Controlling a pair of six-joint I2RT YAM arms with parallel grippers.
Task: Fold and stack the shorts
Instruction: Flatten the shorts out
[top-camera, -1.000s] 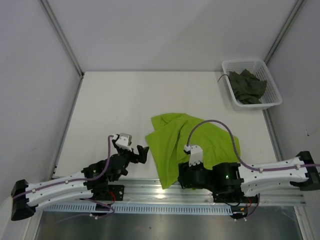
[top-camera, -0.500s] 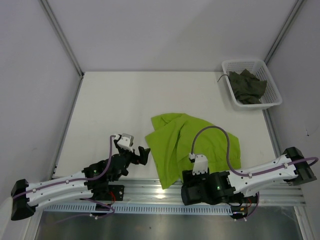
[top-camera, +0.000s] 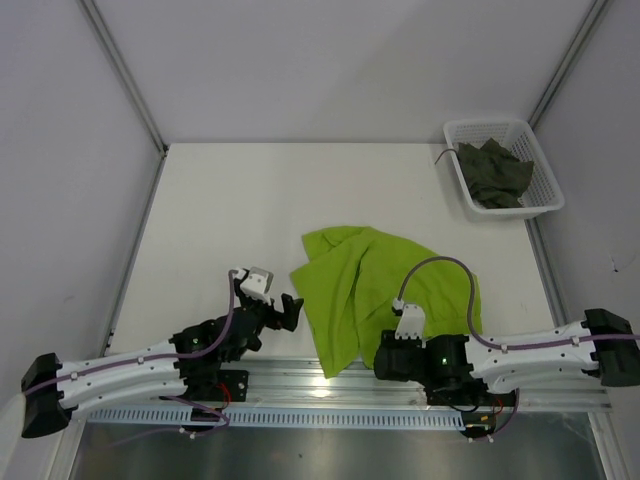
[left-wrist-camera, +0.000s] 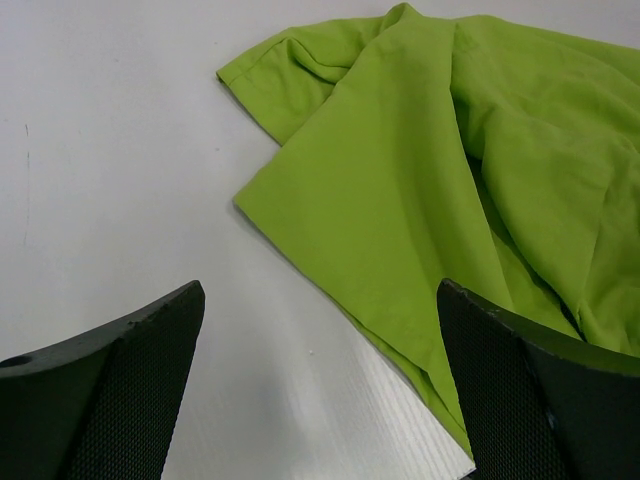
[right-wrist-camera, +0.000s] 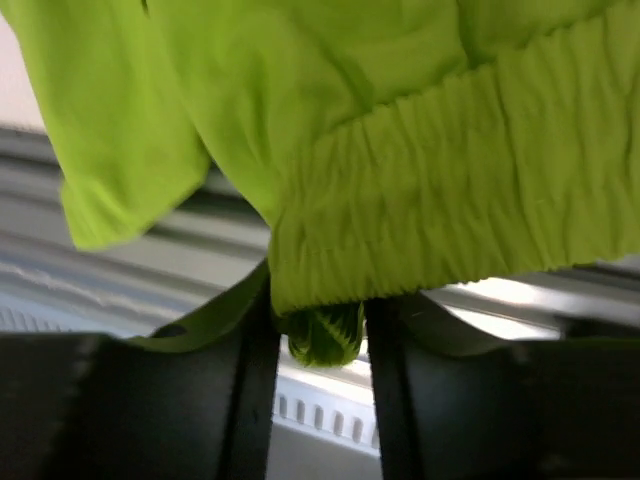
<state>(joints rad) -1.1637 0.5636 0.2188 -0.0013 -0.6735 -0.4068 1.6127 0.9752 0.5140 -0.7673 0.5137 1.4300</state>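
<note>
The lime green shorts (top-camera: 375, 280) lie crumpled on the white table near the front edge, one leg hanging toward the rail. My right gripper (top-camera: 388, 352) is closing on their elastic waistband (right-wrist-camera: 450, 220) at the near edge; green cloth is bunched between the fingers (right-wrist-camera: 250, 390). My left gripper (top-camera: 288, 305) is open and empty just left of the shorts' left edge (left-wrist-camera: 400, 200). The dark olive-grey shorts (top-camera: 495, 172) lie bunched in the white mesh basket (top-camera: 545, 195) at the back right.
A metal rail (top-camera: 300, 380) runs along the table's front edge under both arms. White walls stand on the left, back and right. The basket sits at the far right corner of the table (top-camera: 250, 200).
My right gripper shifted slightly right and down toward the table, closing on the waistband; the cable loop moved with it. The left gripper barely moved.
</note>
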